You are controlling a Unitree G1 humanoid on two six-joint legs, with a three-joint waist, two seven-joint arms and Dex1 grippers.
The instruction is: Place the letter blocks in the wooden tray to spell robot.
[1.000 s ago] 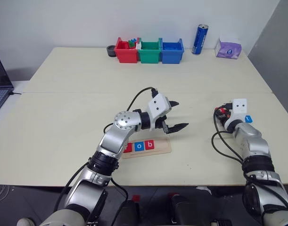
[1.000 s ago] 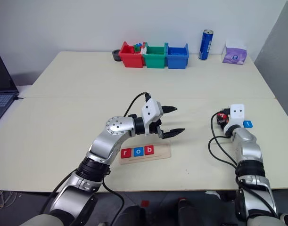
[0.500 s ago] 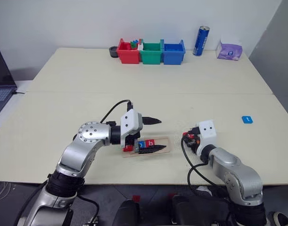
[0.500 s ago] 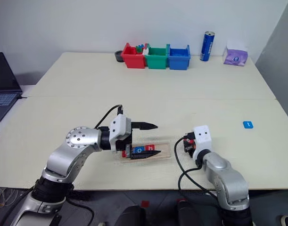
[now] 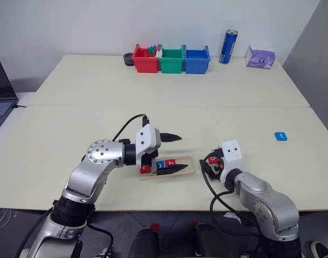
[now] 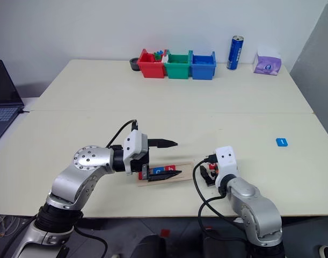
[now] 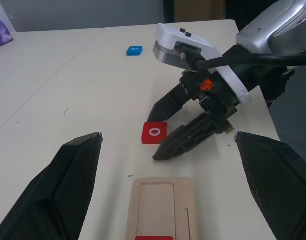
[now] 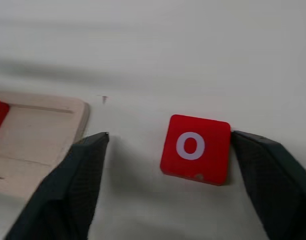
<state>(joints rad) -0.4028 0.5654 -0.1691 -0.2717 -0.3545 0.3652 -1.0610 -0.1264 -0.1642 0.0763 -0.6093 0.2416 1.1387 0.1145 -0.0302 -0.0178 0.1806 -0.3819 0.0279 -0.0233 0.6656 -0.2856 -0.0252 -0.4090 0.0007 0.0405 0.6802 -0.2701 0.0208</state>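
We find the right gripper (image 7: 185,132) with its jaws spread wide, tips down at the table just off the end of the wooden tray (image 7: 162,207). The red "o" block (image 8: 195,149) lies flat on the table between the two fingers, one finger touching its edge, no grip on it. A second ago this arm was far out to the right by the blue "t" block (image 5: 281,136); it has since swung in beside the tray and let the "o" go. We judge the block delivered near the tray but not yet seated in the groove.

The left gripper (image 5: 172,153) is open, hovering over the tray, one finger above the placed tiles; it drew back toward the tray over the same second.

In the tray, two red tiles and a blue tile sit at the left end; the fingers partly cover them now. The free end is bare wood.

Legible writing: white "o" on the red block; the mark on the blue block cannot be read here.
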